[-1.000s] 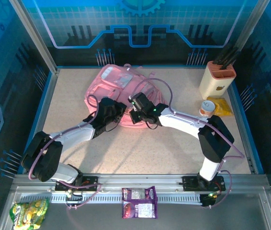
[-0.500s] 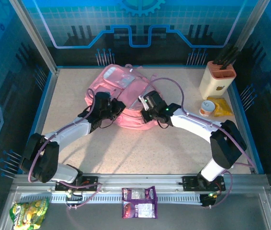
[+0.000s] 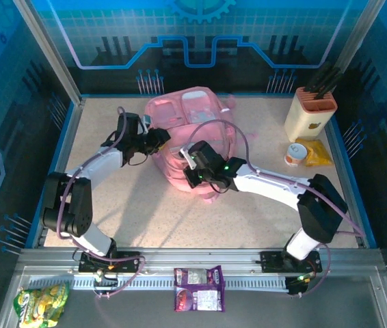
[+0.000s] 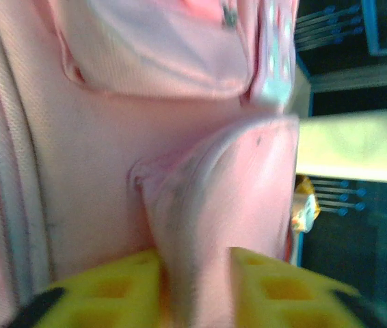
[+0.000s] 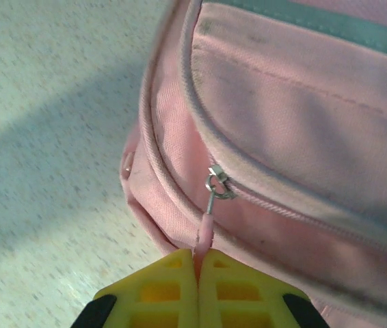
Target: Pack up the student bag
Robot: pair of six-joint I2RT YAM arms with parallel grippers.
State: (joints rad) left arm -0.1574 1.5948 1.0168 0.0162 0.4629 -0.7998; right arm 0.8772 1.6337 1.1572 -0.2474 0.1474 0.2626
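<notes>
Opening a zip on the student bag (image 3: 193, 116), judged the step before packing.
Top: on the worktop (image 3: 180, 219), the bag sits between the left fingers (image 3: 156, 136) and right fingers (image 3: 192, 168). Left wrist: a fabric fold (image 4: 214, 205) lies between parted fingers; grip unclear. Right wrist: fingers pinch the zip pull (image 5: 204, 232) just ahead; next, draw it steadily along the track.

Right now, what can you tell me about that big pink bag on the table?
The student bag is a pink backpack of woven-looking fabric with zip pockets and pale strips. It lies at the back middle of the table. A fold of its fabric sits between the fingers of the left pincer. The right pincer is shut on a pink zip pull on its near side.
</notes>
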